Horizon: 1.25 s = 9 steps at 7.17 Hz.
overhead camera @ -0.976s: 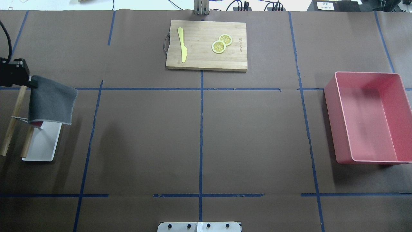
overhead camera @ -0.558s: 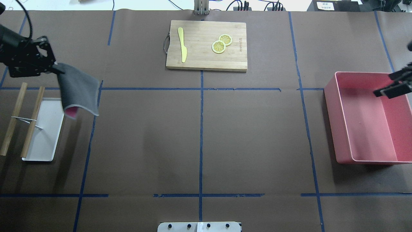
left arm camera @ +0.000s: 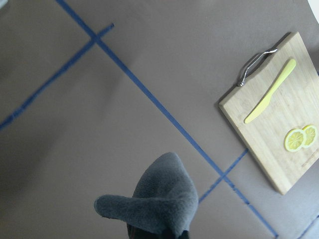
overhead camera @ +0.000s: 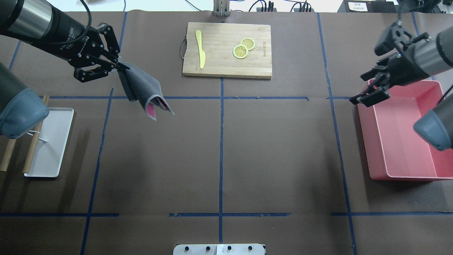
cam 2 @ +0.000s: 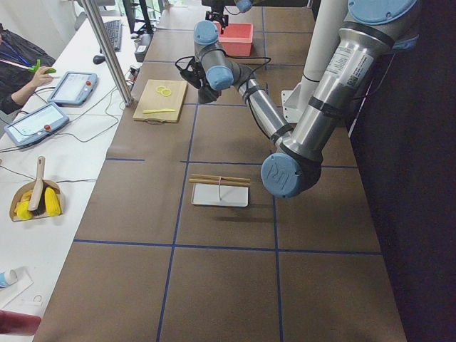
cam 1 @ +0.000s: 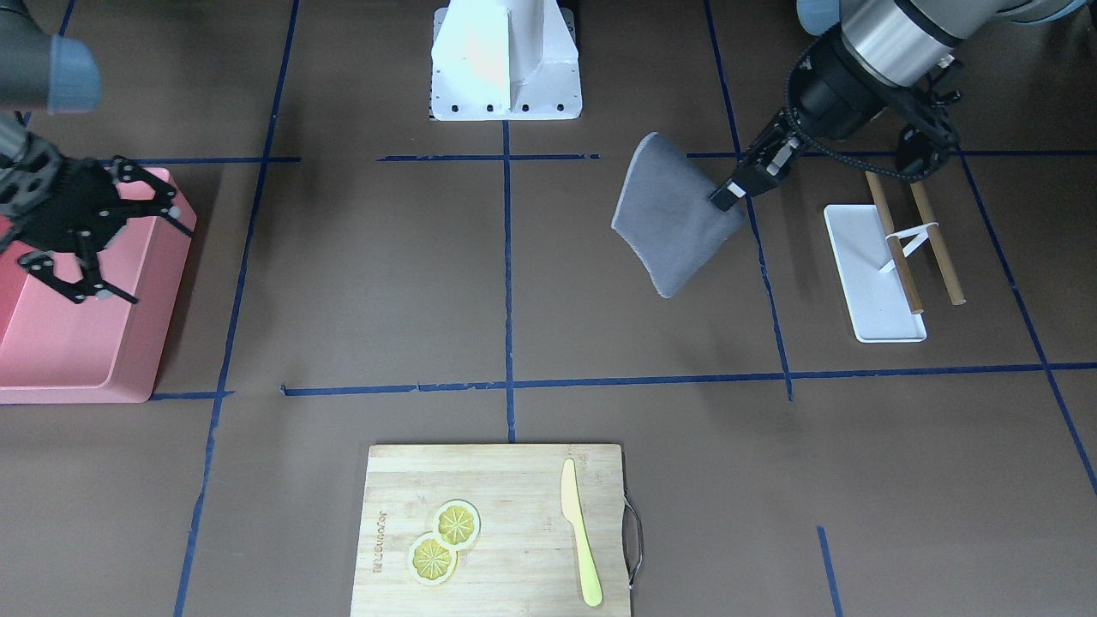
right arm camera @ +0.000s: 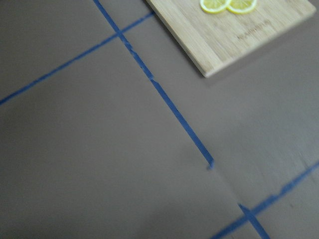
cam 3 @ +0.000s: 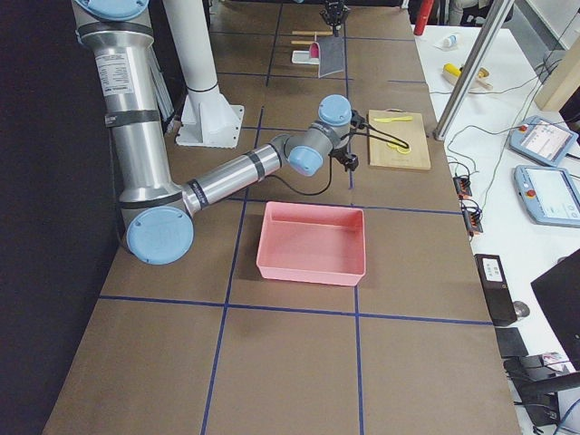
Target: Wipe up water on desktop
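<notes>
Overhead exterior view has the left end effector (overhead camera: 121, 67) clamped on one corner of a grey cloth (overhead camera: 143, 90). The cloth hangs folded with a pink underside showing, and seems to be clear of the desk (overhead camera: 276, 148). A second ago it hung over the white tray (overhead camera: 49, 156) at the desk's left edge. Since then the arm has carried it inward and farther from the robot, so it now sits above a blue tape line, between the tray and the cutting board (overhead camera: 226, 63).

That puts the wiping tool over the open brown surface, but no wiping has begun. I cannot make out any water on the desk in any view, so the target spot is unclear.

The right end effector (overhead camera: 366, 88), at the right edge of the view a second ago, has moved further in with its fingers apart and empty, and now hovers at the far left corner of the pink bin (overhead camera: 371, 141).
</notes>
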Each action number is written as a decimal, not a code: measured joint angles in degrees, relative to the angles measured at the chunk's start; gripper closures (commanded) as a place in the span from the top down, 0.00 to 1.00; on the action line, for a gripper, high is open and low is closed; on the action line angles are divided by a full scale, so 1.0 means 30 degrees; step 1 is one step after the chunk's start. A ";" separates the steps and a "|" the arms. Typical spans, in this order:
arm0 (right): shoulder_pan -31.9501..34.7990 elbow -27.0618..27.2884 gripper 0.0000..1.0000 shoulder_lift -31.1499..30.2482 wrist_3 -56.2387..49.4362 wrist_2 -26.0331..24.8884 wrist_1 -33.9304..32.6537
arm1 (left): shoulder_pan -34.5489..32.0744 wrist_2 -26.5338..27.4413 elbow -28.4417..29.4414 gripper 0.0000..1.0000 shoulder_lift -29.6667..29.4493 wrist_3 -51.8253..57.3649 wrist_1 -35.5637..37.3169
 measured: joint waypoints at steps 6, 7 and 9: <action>-0.5408 0.0255 1.00 0.4638 0.1780 -0.4415 0.0886 | 0.2763 0.4193 0.0940 0.02 -0.3424 -0.9001 -0.0953; -0.5973 0.0274 1.00 0.4803 0.2453 -0.5005 0.1671 | 0.3128 0.4720 0.1333 0.02 -0.3645 -0.9955 -0.1773; -0.6586 0.0286 0.99 0.4988 0.3099 -0.5574 0.2391 | 0.3841 0.5103 0.1703 0.02 -0.3828 -1.0831 -0.2679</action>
